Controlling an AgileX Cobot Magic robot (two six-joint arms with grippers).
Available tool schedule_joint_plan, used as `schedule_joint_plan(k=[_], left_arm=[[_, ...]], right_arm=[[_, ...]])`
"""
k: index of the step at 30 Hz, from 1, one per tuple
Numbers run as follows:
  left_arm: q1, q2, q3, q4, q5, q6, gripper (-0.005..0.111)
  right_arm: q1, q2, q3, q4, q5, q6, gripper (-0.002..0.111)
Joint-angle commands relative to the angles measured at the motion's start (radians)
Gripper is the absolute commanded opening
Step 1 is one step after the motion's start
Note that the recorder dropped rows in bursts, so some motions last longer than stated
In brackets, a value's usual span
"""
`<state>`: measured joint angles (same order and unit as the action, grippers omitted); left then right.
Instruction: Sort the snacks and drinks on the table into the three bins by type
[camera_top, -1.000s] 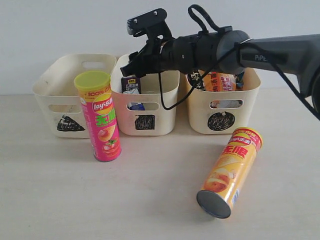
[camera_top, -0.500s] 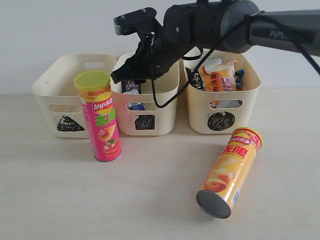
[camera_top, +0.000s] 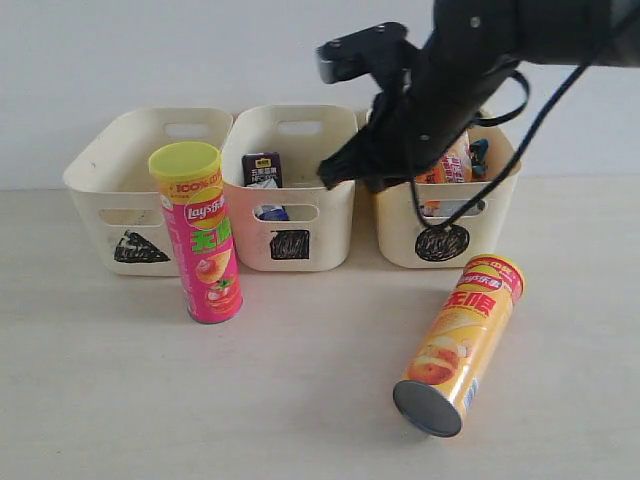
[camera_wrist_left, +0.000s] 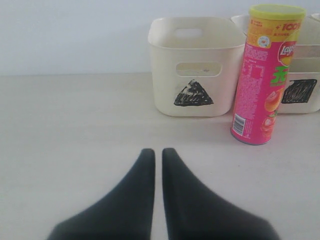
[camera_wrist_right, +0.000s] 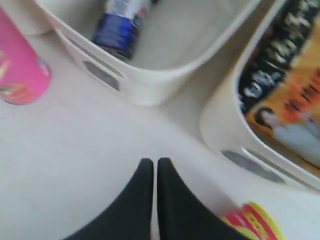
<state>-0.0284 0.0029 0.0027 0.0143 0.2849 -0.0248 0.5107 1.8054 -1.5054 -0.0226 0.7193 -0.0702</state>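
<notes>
The pink chip tube (camera_top: 200, 240) with a yellow lid stands upright in front of the left bin (camera_top: 90, 195). On the table at the right lies the orange-yellow tube (camera_top: 458, 345), on its side. The small drink carton (camera_top: 263, 170) sits in the middle bin (camera_top: 330, 225). An orange noodle packet (camera_top: 455, 162) shows in the right bin (camera_top: 485, 230), partly hidden by my right arm. My right gripper (camera_top: 332, 175) (camera_wrist_right: 155, 161) hangs shut and empty between the middle and right bins. My left gripper (camera_wrist_left: 157, 150) is shut and empty, well above the table, short of the pink tube (camera_wrist_left: 267, 80).
The bins stand in a row against the back wall, marked with a black triangle (camera_top: 140, 247), a square (camera_top: 290, 244) and a circle (camera_top: 442, 242). Bare tabletop (camera_top: 300, 380) lies between the two tubes and in front of them.
My right arm has swung right, from above the middle bin to the gap beside the right bin, and its jaws have closed. The carton stays in the middle bin.
</notes>
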Motion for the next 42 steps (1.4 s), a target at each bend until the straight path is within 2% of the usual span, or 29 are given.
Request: schedule_joint_plan(k=[1, 4, 11, 15, 20, 28, 38, 42], left_arm=[[0.001, -0.003, -0.003, -0.004, -0.006, -0.012, 0.004], [0.001, -0.003, -0.003, -0.004, -0.008, -0.012, 0.004], [0.001, -0.003, -0.003, -0.004, -0.008, -0.012, 0.004], [0.001, -0.003, -0.003, -0.004, -0.006, -0.012, 0.004], [0.001, -0.003, -0.003, -0.004, -0.006, -0.012, 0.004], [0.001, -0.003, -0.003, -0.004, -0.008, -0.012, 0.004], [0.001, -0.003, -0.003, -0.004, -0.008, -0.012, 0.004], [0.001, -0.003, -0.003, -0.004, -0.006, -0.012, 0.004]], right_arm=[[-0.153, -0.096, 0.093, -0.017, 0.058, 0.007, 0.0], [-0.31, -0.218, 0.235, -0.017, -0.002, 0.007, 0.0], [-0.498, -0.404, 0.414, -0.017, -0.041, 0.007, 0.0], [-0.584, -0.577, 0.575, -0.017, -0.18, 0.039, 0.0], [-0.588, -0.736, 0.712, -0.005, -0.309, 0.06, 0.0], [-0.571, -0.955, 0.882, 0.003, -0.392, 0.061, 0.0], [-0.571, -1.159, 0.909, 0.014, -0.376, 0.07, 0.0], [-0.571, -1.211, 0.918, 0.014, -0.367, 0.017, 0.0]])
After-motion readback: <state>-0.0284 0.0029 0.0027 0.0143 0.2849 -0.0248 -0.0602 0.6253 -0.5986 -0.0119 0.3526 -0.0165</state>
